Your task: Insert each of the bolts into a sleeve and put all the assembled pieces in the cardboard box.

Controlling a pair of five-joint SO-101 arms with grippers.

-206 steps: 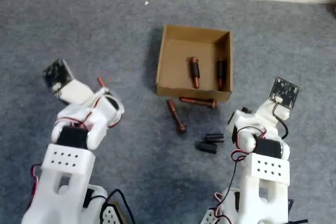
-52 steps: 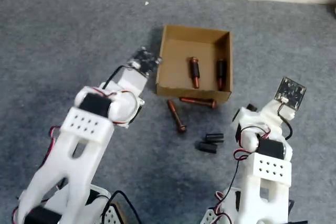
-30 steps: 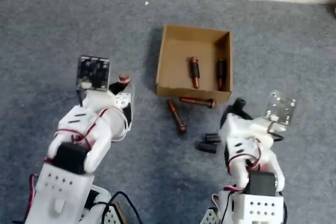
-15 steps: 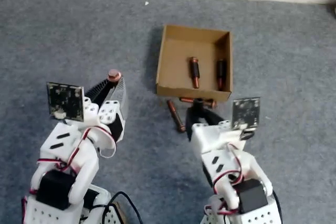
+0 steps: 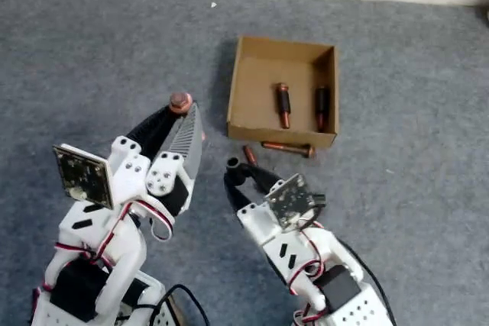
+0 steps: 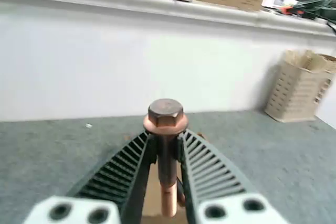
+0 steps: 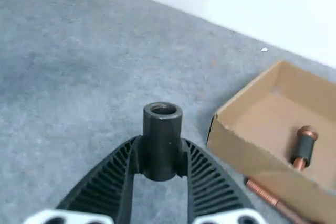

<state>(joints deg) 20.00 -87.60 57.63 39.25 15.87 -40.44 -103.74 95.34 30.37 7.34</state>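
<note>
In the high view, the left gripper is pinching a copper bolt near the middle of the grey carpet, with the bolt's head sticking out past the fingertips. Just beside it, the right gripper is clamping a black sleeve with its open end facing up. The cardboard box is sitting toward the carpet's far edge and holding two assembled pieces, which are lying apart. A loose bolt is lying along the box's near wall, and a second bolt is partly hidden behind the right gripper. In the left wrist view, the left gripper is squeezing the copper bolt by its shank. In the right wrist view, the right gripper is gripping the black sleeve upright, with the cardboard box, one assembled piece and the loose bolt lying beyond it.
</note>
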